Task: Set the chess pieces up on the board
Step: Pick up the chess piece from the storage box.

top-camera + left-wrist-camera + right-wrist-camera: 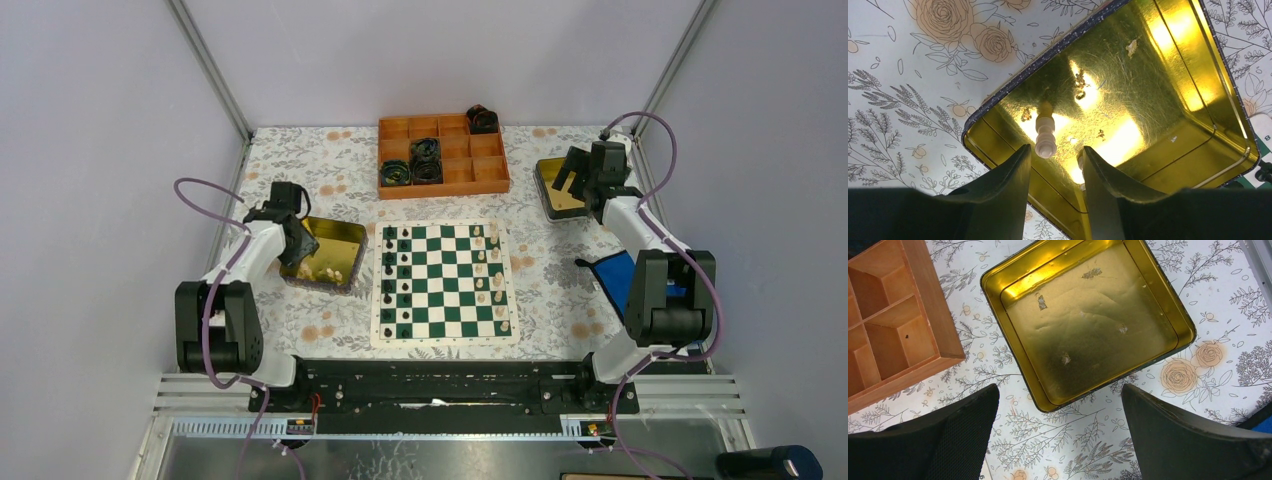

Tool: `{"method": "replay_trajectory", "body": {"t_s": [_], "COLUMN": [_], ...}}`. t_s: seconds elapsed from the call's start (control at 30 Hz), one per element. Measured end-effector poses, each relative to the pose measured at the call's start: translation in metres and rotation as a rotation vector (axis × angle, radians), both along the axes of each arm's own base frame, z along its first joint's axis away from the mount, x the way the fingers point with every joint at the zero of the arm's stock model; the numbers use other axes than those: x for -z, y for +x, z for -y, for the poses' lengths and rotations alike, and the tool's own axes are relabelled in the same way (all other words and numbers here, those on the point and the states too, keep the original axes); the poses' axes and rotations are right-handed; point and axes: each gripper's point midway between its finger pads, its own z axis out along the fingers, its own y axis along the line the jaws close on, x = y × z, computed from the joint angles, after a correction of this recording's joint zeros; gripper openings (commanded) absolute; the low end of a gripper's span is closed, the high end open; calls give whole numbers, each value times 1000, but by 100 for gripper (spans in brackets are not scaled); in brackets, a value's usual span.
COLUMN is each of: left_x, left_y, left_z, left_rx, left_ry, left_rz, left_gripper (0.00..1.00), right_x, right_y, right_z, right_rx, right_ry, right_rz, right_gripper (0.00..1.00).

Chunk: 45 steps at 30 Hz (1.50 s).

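In the tin (1168, 100) left of the board (445, 282), a lying cream piece (1045, 136) is being framed by the released left hand (1055, 150), apparently untouched, and a low, centred pinch across its waist is being called for.

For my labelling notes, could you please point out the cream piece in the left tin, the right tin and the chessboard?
cream piece (1045, 134): left wrist view, its turned body.
right tin (1083, 335): right wrist view, its bare floor.
chessboard (445, 342): top external view, its near border.
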Motion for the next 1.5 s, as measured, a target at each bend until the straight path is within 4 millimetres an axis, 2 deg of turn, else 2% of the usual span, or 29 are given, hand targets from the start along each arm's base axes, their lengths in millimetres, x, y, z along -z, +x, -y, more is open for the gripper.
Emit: {"method": "replay_trajectory", "body": {"t_s": [0.53,0.67,0.83,1.0,1.37,1.5], "left_x": [14,18,19,18,15,8], "left_y": [-3,-5,-5,-4,-4,-3], "left_z": [0,0,0,0,0,0], "left_rx": [9,12,21,24,29,37], "left_ry": [-6,-5,-3,-5,-3,-1], "left_rz": [-30,-42,-42,-37,-28,-16], "left_gripper": [47,37,20,11,4,3], "right_x": [5,5,5,5,5,5], "right_y": [1,1,1,1,1,1], "right_z": [0,0,0,0,0,0], "right_rx": [0,0,0,0,1,1], "right_ry": [0,0,0,0,0,0], "right_rz": [-11,-11,-11,-11,-11,-11], "right_gripper": [100,100,100,100,100,100]}}
